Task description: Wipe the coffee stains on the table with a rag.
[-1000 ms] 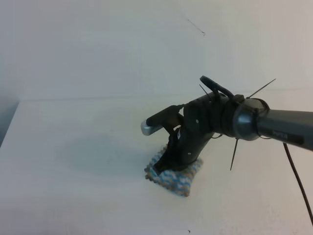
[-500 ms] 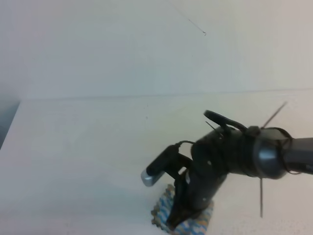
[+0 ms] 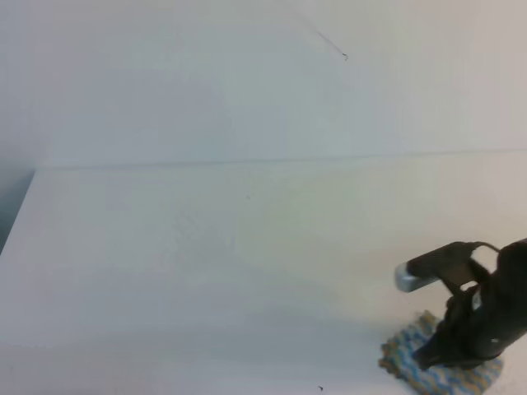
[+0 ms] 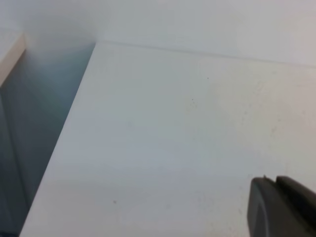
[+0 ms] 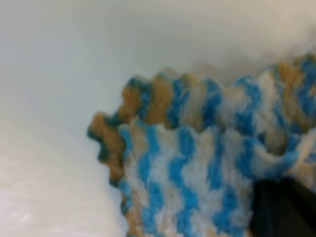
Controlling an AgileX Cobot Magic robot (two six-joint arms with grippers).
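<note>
Exterior high view: right gripper (image 3: 436, 358) pins the rag (image 3: 412, 366) flat at the table's (image 3: 165, 271) front-right corner, jaw gap hidden so state undeterminable, no coffee stain visible; risk: rag slipping over the near edge if dragged further outward.

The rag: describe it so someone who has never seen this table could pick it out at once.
Start from the white table and go to its front right corner in the high view, where the right gripper presses down. Under it lies the rag, a small cloth. Its blue, white and tan zigzag weave with scalloped edges is the only patterned thing on the plain surface.
</note>
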